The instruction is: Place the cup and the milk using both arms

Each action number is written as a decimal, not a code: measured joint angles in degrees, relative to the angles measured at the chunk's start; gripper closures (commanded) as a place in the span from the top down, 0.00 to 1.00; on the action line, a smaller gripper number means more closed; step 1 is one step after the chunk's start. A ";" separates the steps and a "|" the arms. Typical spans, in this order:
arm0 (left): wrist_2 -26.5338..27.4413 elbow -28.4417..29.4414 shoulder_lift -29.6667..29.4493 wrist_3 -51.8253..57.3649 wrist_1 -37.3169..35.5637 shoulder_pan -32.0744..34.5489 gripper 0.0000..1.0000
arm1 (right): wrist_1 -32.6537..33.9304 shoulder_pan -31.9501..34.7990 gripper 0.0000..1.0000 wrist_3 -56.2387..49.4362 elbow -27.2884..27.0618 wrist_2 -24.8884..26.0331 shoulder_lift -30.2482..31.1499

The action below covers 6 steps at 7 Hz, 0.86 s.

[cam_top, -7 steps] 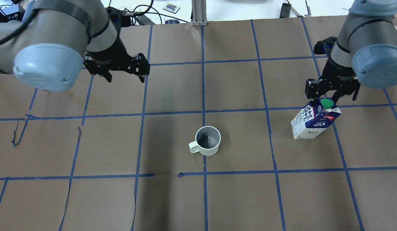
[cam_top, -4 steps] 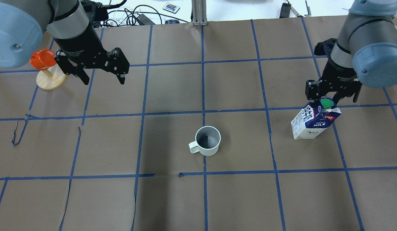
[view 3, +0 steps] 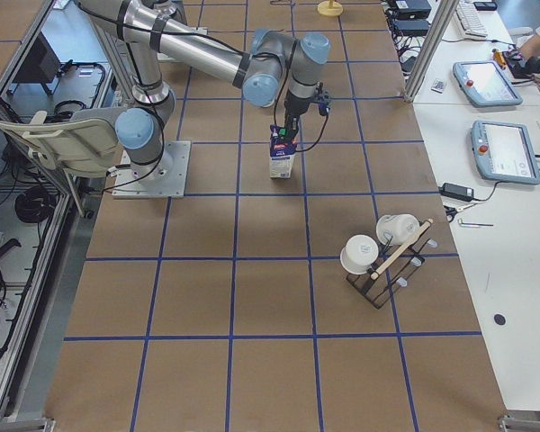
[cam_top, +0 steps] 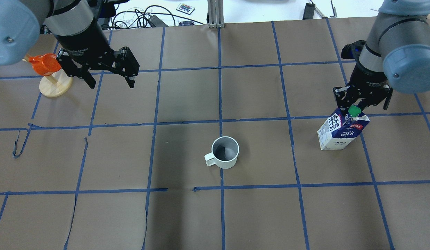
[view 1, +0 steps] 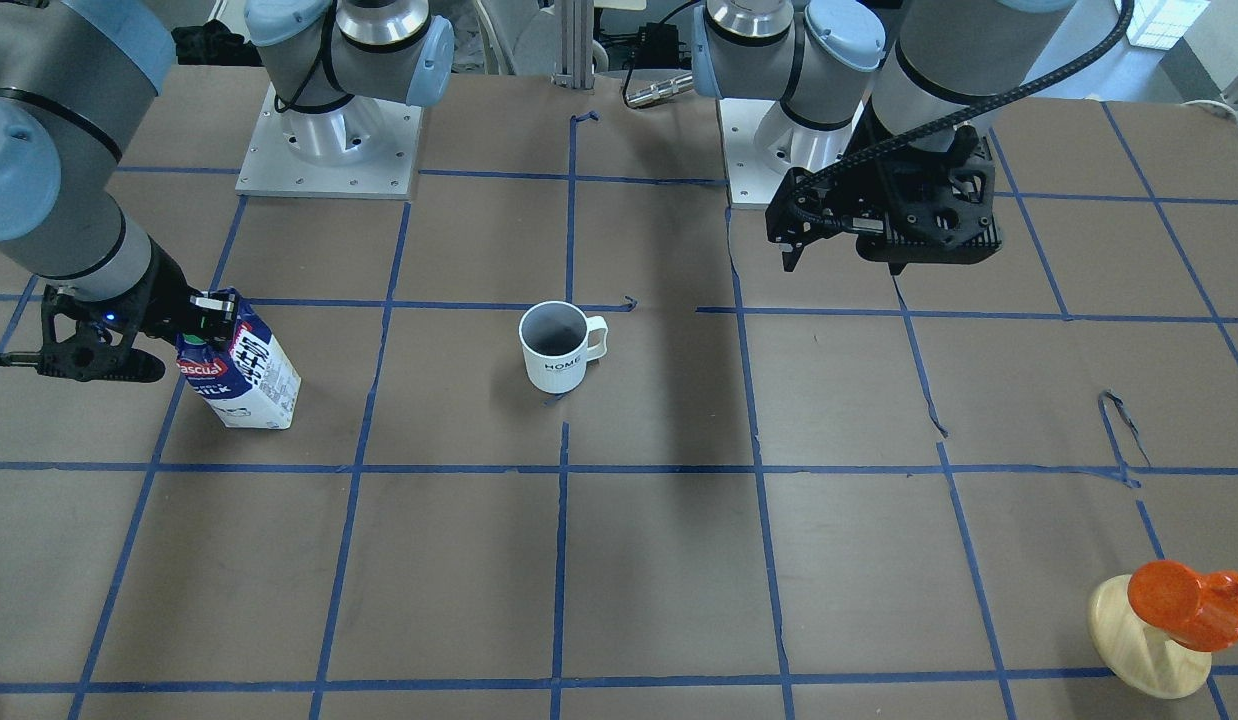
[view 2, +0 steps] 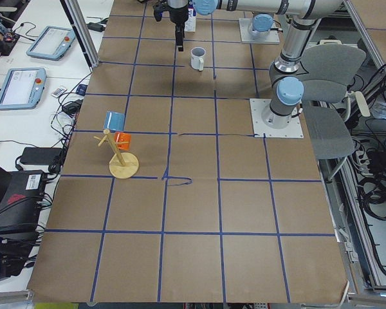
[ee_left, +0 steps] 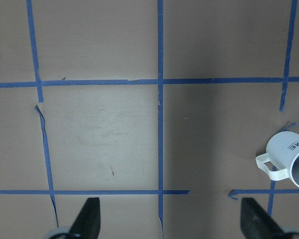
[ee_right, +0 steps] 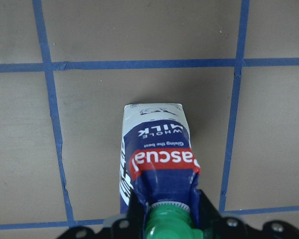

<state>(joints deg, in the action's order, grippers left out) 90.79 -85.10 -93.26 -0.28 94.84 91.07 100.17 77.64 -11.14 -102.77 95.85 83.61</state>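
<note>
The white cup (cam_top: 224, 152) with "HOME" lettering (view 1: 557, 350) stands upright at the table's middle, its handle toward my left arm's side. It also shows at the right edge of the left wrist view (ee_left: 291, 159). My left gripper (cam_top: 110, 81) hangs open and empty above the table, well away from the cup toward the far left; its fingertips (ee_left: 89, 214) frame bare paper. The blue and white milk (cam_top: 340, 133) carton (view 1: 244, 375) stands upright on the right side. My right gripper (cam_top: 354, 107) is shut on the carton's top ridge by the green cap (ee_right: 167, 221).
An orange cup (cam_top: 44, 64) sits on a wooden peg stand (cam_top: 55, 86) at the far left; a blue cup (view 2: 114, 120) hangs on the same stand. A rack with white cups (view 3: 378, 252) stands beyond the milk. The arm bases (view 1: 329, 140) sit at the robot's edge.
My left arm swung left and up, uncovering the orange cup stand, then nearly stopped. The milk's top shifted slightly, so the carton stands a little straighter. The cup stayed put.
</note>
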 measured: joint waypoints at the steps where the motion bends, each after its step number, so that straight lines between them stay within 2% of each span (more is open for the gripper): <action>1: -0.41 0.16 -0.24 -0.06 -1.22 -0.02 1.00 | -1.07 0.14 0.07 0.54 1.68 -0.24 -0.10; 4: -0.95 0.38 0.06 0.02 -2.70 -0.10 1.00 | -7.41 2.79 0.07 7.61 10.05 -5.58 -2.96; 6: -0.96 0.47 0.04 -0.44 -4.29 0.07 1.00 | -7.83 10.09 0.07 14.03 11.00 -7.50 -4.55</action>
<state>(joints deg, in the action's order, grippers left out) 89.83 -84.63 -93.22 -0.72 90.55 91.14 92.35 87.73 2.88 -91.77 88.35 79.06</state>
